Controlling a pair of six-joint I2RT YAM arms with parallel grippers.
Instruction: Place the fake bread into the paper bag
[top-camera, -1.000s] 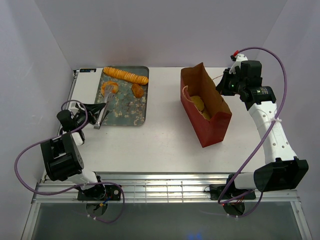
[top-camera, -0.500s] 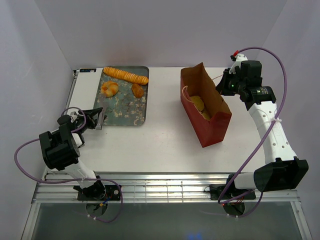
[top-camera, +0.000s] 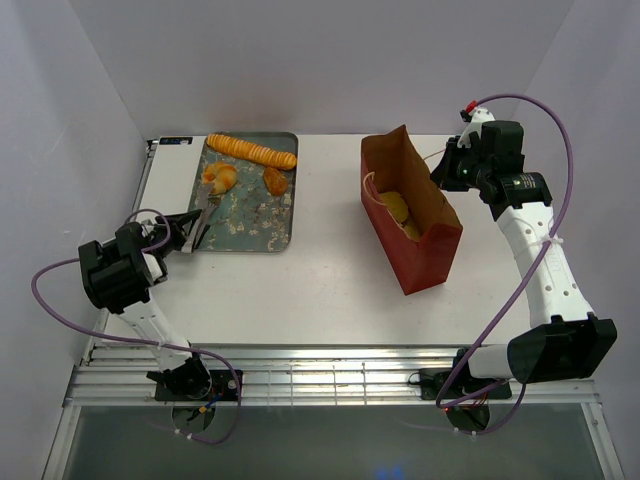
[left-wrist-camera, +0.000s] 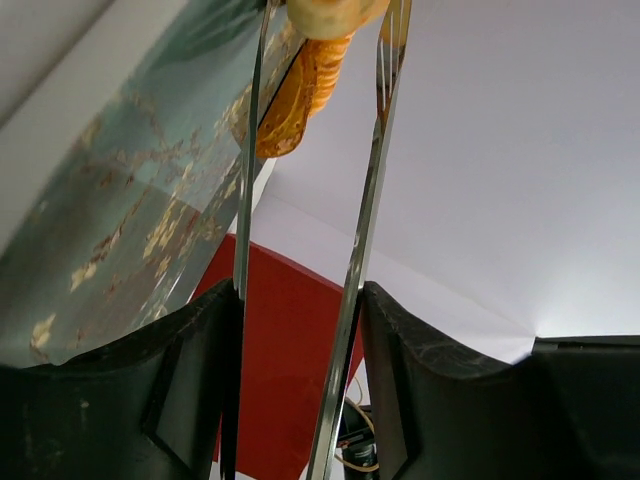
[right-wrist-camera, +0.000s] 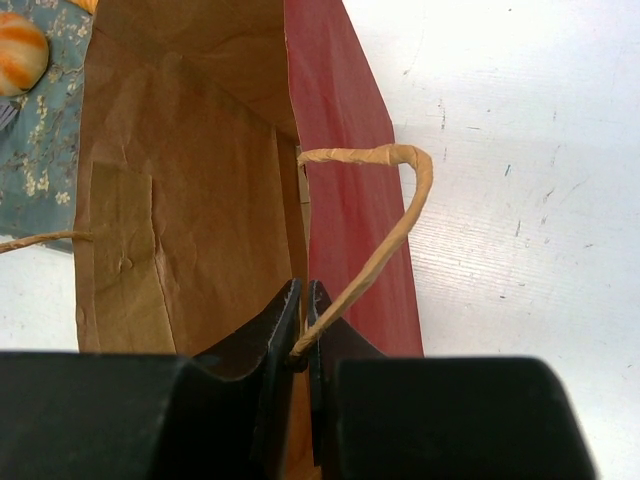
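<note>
Three pieces of fake bread lie on the grey floral tray (top-camera: 250, 218) at the far left of the table (top-camera: 330, 290). The long loaf (top-camera: 252, 151) lies along the far rim, with the knotted bun (top-camera: 219, 177) and a small brown piece (top-camera: 275, 181) nearer to you.

Your left tool (top-camera: 184, 229) is clenched on the metal tongs (top-camera: 203, 213), and their two arms run along the inner faces of its fingers (left-wrist-camera: 190, 380). From above, the tips of the tongs reach to the knotted bun. In the left wrist view the bun sits between the tips, but the upper edge cuts both, so you cannot tell if they touch it.

The paper bag (top-camera: 420, 240) is well to the right of the tray, its mouth open to the overhead camera. Some yellow pieces (top-camera: 398, 208) show inside, and the deeper part is too dark to read.

Your right tool (right-wrist-camera: 304, 298) is pinched tight on the string handle (right-wrist-camera: 405, 190) at the bag's far right rim. Whether the paper edge is caught too is not clear. One round orange piece (right-wrist-camera: 20, 50) in that view is cut by the left edge, and you cannot say which it is.
</note>
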